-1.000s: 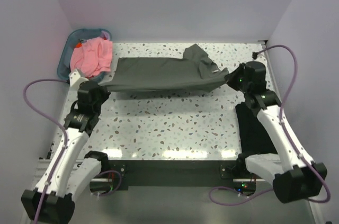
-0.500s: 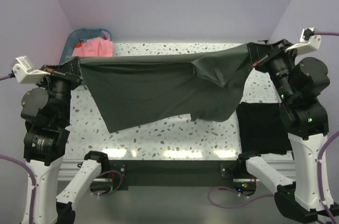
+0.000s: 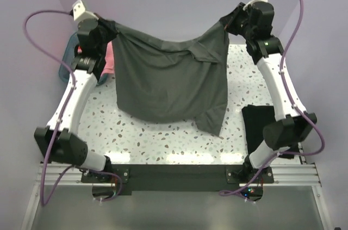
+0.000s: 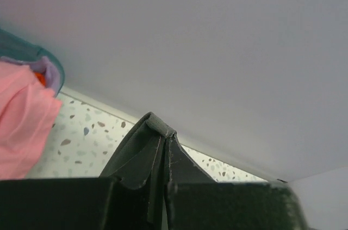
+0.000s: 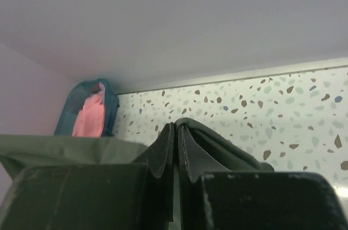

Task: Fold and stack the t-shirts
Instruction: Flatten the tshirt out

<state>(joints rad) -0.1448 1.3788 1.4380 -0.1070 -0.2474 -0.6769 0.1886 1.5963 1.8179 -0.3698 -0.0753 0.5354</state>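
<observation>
Hanging above the table point(image 3: 157, 135), the olive-grey t-shirt point(image 3: 168, 83) sags in the middle: light, limp cloth, likely to bunch. Left end effector point(image 3: 106, 28) and right end effector point(image 3: 228, 23) are each clenched on a top corner, probably the best hold.

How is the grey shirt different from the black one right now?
The grey shirt hangs in the air, pinched at its top corners by the left hand and right hand; the black shirt lies on the table. The grey one is spread wide and sagging; the black one is a compact, flat rectangle. The grey is lighter and olive-toned. Both are dark cloth.
</observation>
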